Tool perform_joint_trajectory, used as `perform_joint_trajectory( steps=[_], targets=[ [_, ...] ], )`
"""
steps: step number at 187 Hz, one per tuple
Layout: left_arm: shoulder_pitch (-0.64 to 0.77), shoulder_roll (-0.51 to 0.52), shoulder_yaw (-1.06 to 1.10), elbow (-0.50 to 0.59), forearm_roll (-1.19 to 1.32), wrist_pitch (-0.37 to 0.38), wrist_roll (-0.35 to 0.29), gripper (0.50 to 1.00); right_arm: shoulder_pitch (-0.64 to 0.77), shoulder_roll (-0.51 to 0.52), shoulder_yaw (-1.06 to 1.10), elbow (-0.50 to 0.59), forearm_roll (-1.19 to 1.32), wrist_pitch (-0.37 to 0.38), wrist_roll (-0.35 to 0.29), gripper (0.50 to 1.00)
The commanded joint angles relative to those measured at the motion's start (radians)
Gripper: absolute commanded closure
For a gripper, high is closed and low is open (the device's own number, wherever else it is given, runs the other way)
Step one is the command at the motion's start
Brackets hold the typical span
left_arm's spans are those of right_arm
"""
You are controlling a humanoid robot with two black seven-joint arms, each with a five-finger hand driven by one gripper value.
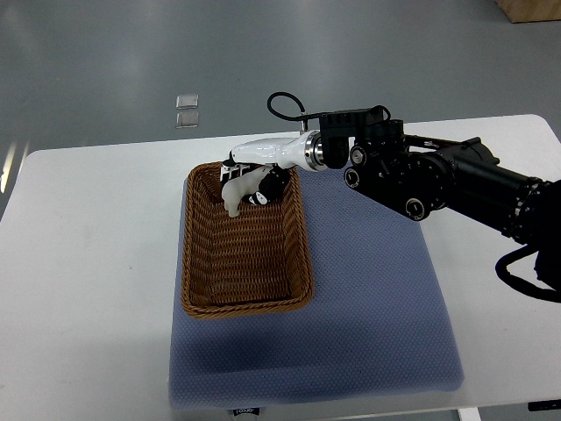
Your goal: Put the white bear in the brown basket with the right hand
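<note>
- White bear [237, 189] held over the far end of the brown basket [203, 263], just inside its far rim, seemingly still above the woven floor rather than resting on it.
- Pinched by the right hand [259, 172], dark fingers [273, 182] curled against the bear's side; grip firm as far as can be judged.
- Right arm in from the right edge, wrist stretched across the basket's far right corner.
- Basket set lengthwise on a blue mat [377, 298], mat on a white table [88, 263]; basket interior otherwise bare.
- Left hand nowhere in sight.
- Best done, by judgement: lower a little more, clear of the far wall; then spread the fingers gently, letting the bear drop upright or on its side.
- Worth watching: fingers catching on the wicker rim, or the bear clinging and lifting out on withdrawal.
</note>
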Motion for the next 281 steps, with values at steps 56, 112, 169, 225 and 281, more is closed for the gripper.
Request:
perform_joint_trajectory(
  steps=[56, 112, 169, 225, 281],
  targets=[
    [0.0, 0.0, 0.0, 0.0, 0.0, 0.0, 0.0, 0.5, -0.007, 0.0, 0.021, 0.006, 0.041, -0.042, 0.008, 0.587],
    [0.0, 0.0, 0.0, 0.0, 0.0, 0.0, 0.0, 0.5, -0.013, 0.0, 0.096, 0.006, 0.397, 0.034, -0.001, 0.587],
    [0.0, 0.0, 0.0, 0.0, 0.0, 0.0, 0.0, 0.5, -0.101, -0.019, 0.173, 0.006, 0.671, -0.007, -0.003, 0.587],
    [0.0, 0.0, 0.0, 0.0, 0.0, 0.0, 0.0, 0.5, -0.21, -0.131, 0.225, 0.005, 0.842, 0.007, -0.006, 0.585],
    [0.0, 0.0, 0.0, 0.0, 0.0, 0.0, 0.0, 0.5, -0.257, -0.204, 0.236, 0.001, 1.221, 0.008, -0.112, 0.576]
  ],
)
